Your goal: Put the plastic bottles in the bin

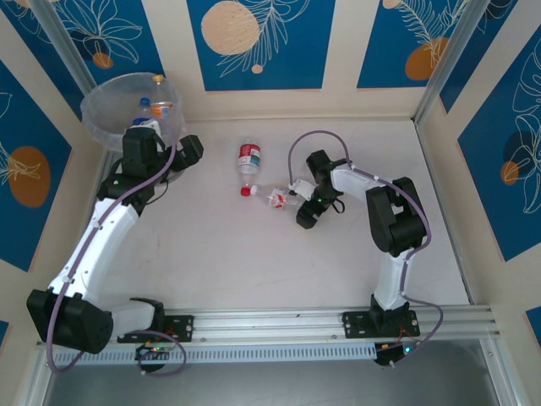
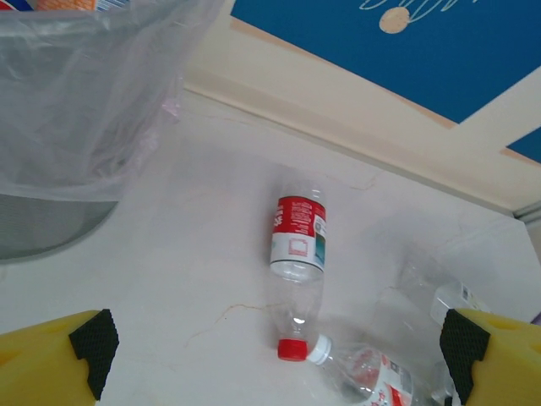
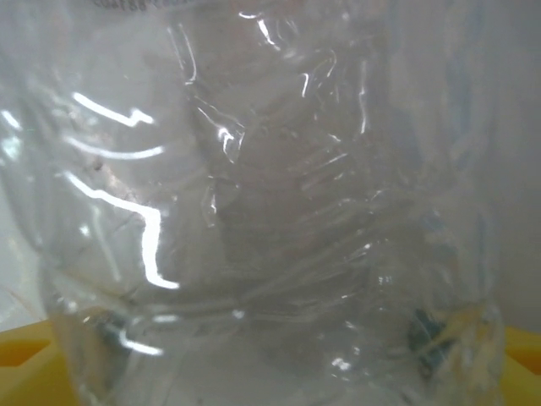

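The bin (image 1: 95,118), round and bag-lined, stands at the back left with bottles (image 1: 159,106) inside; its grey wall (image 2: 42,233) is close by in the left wrist view. My left gripper (image 1: 179,165) hovers just right of it, open and empty (image 2: 277,342). A red-labelled, red-capped bottle (image 1: 248,158) (image 2: 297,245) lies mid-table. A crushed white-capped bottle (image 1: 277,197) (image 2: 372,376) lies cap to cap with it. My right gripper (image 1: 303,203) (image 3: 270,372) is low over that crushed bottle (image 3: 270,203), jaws wide on either side; whether its yellow fingers (image 3: 21,368) touch it I cannot tell.
Patterned walls enclose the table on the back, left and right. The metal rail (image 1: 279,326) holding both arm bases runs along the near edge. Bare tabletop (image 1: 254,262) stretches between the bottles and the rail.
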Controlling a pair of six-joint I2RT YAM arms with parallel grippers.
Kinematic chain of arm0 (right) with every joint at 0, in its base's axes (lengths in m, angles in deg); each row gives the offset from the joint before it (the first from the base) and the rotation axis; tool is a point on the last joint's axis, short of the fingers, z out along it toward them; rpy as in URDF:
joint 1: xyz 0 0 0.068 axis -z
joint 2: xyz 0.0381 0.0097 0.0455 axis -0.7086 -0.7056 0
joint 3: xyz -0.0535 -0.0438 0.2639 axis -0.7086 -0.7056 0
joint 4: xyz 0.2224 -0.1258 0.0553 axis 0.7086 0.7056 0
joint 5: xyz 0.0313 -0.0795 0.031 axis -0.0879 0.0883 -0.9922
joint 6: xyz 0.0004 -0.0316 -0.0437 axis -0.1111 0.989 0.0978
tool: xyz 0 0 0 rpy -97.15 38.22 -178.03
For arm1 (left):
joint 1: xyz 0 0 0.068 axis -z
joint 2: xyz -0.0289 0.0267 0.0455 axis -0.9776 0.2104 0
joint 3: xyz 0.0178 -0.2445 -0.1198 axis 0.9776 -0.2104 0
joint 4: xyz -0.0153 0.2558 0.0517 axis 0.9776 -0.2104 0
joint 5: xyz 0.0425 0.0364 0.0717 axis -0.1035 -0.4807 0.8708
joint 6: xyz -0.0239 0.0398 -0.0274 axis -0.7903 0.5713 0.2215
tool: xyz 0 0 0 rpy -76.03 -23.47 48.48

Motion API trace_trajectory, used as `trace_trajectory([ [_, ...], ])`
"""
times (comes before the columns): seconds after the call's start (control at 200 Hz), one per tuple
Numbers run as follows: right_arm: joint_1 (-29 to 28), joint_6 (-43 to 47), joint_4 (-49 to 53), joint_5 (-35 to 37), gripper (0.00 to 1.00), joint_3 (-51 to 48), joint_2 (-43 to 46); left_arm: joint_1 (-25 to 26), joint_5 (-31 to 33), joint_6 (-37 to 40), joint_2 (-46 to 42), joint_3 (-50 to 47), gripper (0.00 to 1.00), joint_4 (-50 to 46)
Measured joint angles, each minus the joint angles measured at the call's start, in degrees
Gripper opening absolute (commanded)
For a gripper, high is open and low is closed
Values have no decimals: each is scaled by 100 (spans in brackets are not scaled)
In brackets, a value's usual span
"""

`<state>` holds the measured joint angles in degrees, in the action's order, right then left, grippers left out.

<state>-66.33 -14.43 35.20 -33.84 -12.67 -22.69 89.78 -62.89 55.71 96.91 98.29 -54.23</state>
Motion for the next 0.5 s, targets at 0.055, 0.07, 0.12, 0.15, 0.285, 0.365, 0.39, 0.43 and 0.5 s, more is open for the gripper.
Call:
trace_trajectory([
  [0.055, -22, 0, -33, 111, 82, 0, 0, 0, 74, -28, 0, -17, 99, 13],
  [0.07, -24, -2, -46, 146, 81, -2, 0, 0, 87, -44, 0, -22, 99, 13],
  [0.12, -31, 0, -90, 216, 79, -4, 0, 0, 129, -81, 0, -42, 99, 15],
  [0.15, -33, 0, -116, 260, 76, -7, 0, 0, 144, -92, 0, -55, 99, 13],
  [0.285, -68, 26, -229, 382, 62, -66, 0, 0, 188, -131, 0, -79, 99, 13],
  [0.365, -94, 39, -306, 400, 60, -72, 2, 0, 223, -149, 0, -90, 99, 13],
  [0.39, -111, 37, -328, 400, 59, -85, 11, 0, 232, -153, 0, -98, 99, 17],
  [0.43, -138, 37, -376, 396, 58, -127, 39, 0, 240, -177, 0, -116, 99, 17],
  [0.5, -184, 37, -455, 358, 56, -256, 142, 0, 254, -236, 0, -144, 99, 17],
])
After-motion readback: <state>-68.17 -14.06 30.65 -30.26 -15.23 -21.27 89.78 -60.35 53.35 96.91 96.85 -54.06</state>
